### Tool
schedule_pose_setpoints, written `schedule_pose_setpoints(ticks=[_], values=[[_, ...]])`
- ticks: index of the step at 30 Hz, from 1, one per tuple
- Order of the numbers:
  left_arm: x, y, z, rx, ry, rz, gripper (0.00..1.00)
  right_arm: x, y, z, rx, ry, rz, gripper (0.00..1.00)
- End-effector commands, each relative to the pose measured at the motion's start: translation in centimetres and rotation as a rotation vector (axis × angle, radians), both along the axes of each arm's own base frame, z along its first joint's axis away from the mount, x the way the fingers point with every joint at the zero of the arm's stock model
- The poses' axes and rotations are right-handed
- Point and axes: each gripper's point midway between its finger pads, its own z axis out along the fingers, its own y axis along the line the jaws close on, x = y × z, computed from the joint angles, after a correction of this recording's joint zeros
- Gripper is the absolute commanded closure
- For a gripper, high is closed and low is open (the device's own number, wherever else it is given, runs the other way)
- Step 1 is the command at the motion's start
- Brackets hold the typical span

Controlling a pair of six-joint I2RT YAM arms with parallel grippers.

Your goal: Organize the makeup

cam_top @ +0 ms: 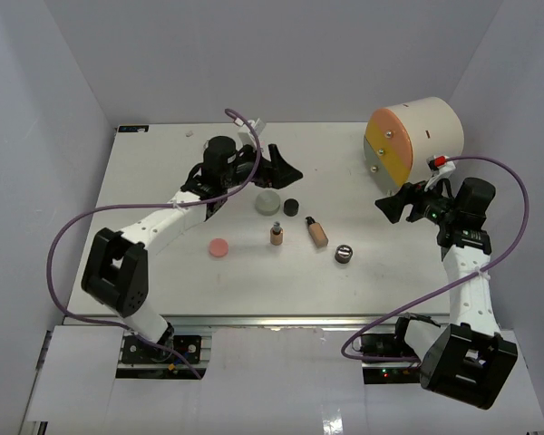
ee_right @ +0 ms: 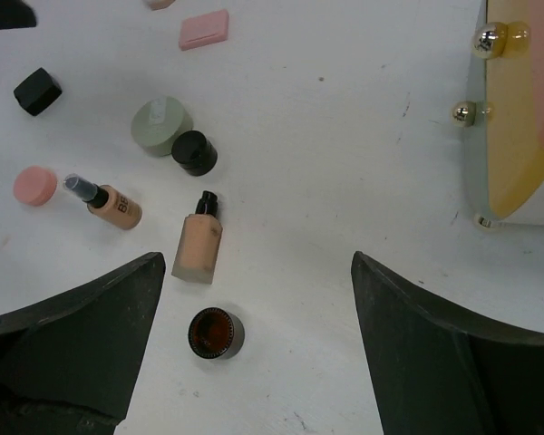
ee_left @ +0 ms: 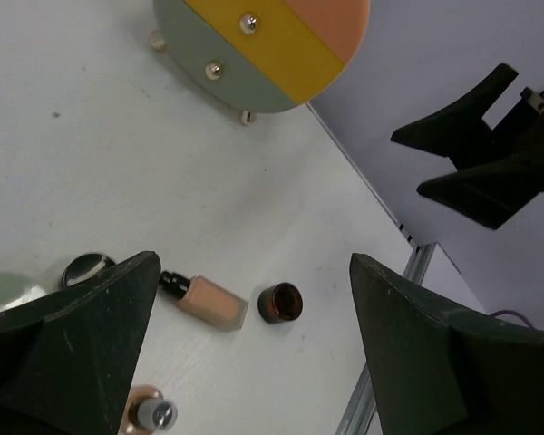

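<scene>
Right wrist view: the right pincer point(ee_right: 257, 281) gapes wide and empty over the desk point(ee_right: 344, 136). The small brown jar point(ee_right: 216, 333) lies between its fingers, left of centre, with the beige tube point(ee_right: 198, 246) beyond, cap pointing away. The left pincer point(cam_top: 286, 168), also wide, sits farther off.

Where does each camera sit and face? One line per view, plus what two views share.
Top external: above and behind the bases, looking down on the table; both arms show, left gripper and right gripper open.
Left wrist: on the left arm, facing the drum case and the right gripper; own fingers frame it.
Right wrist: on the right arm, looking down on the makeup; own fingers frame it.
Both wrist views share the beige tube, brown jar and drum case.
</scene>
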Motion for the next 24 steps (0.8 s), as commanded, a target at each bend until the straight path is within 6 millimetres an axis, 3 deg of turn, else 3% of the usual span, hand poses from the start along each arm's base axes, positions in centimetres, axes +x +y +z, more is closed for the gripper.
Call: schedule_pose_setpoints(ticks=[1,5,9,11,17,24], values=[[4.9,-6.9,2.7,-0.125,0.101,-0.103,0.10,0.0,-0.2,1.1,-0.083,-0.061,0.047,0.10],[9.4,-10.8,3.2,-0.189,0.134,-0.093,0.12,0.4,-0.6,0.5,-0.097,0.001,0.054,0.10],[11.7,-13.7,4.2,-0.267,0.112,-0.085,0.14,-0.6,0.5,1.2,-0.086,-0.033,0.139,0.10],[11.9,-14.5,5.1,-0.316,0.080,-0.081,0.14,-1.1,1.0,2.0,-0.087,-0.082,0.169,0.10],[13.5,-16.6,4.1,-0.466,0.025,-0.007,0.15,-1.7,1.7,2.4,-0.066,-0.147,0.218,0.05],[13.1,-18.3,4.9,-0.585,-0.011,0.001,0.16,-0.4,0.1,1.6,-0.081,-0.116,0.122,0.08]])
